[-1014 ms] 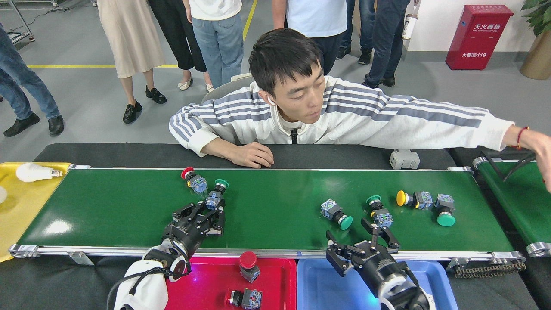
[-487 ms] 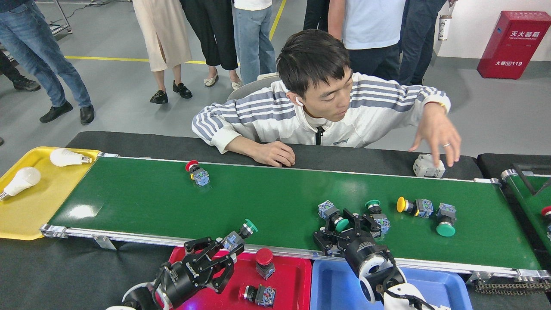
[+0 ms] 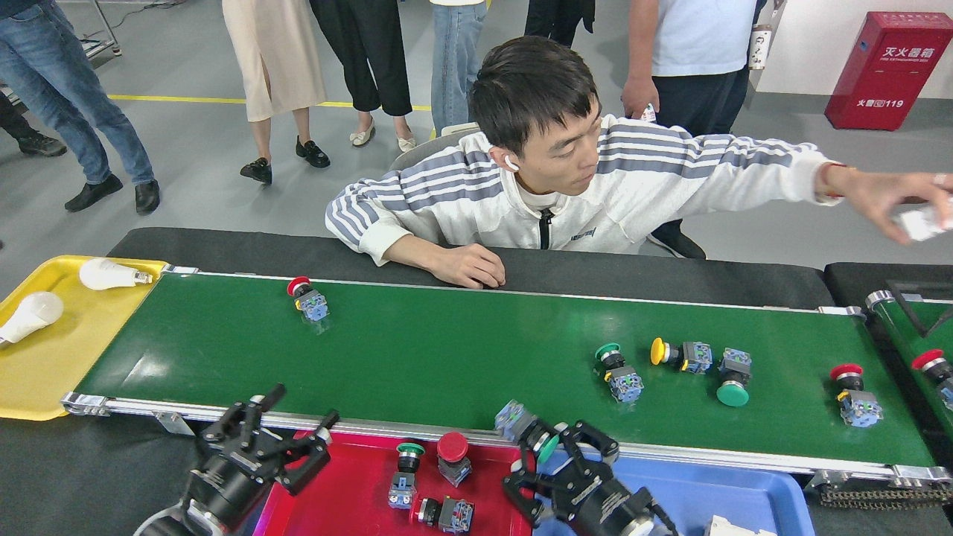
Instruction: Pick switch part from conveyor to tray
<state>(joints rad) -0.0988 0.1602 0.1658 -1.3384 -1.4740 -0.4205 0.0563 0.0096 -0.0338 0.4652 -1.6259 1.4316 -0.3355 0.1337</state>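
Note:
The conveyor (image 3: 447, 357) runs across the middle, carrying several switch parts: a red-capped one (image 3: 307, 298) at far left, a green one (image 3: 618, 372), a yellow one (image 3: 677, 355), another green one (image 3: 733, 381) and a red one (image 3: 854, 394) at the right. My right gripper (image 3: 555, 448) is shut on a green-capped switch part (image 3: 527, 432), held over the belt's near frame at the blue tray (image 3: 715, 484). My left gripper (image 3: 294, 424) stands open and empty at the left edge of the red tray (image 3: 350, 491), which holds three switch parts (image 3: 406, 476).
A person leans on the far side, one hand (image 3: 461, 264) resting by the belt, the other arm (image 3: 878, 193) stretched right holding a white block. A yellow tray (image 3: 45, 357) with bulbs sits at the left. A second belt (image 3: 904, 327) starts at the right. People stand behind.
My left gripper has let its green switch part go into the red tray and drawn back left, open. My right gripper has closed on a green part and pulled it off the belt. Belt parts shifted left.

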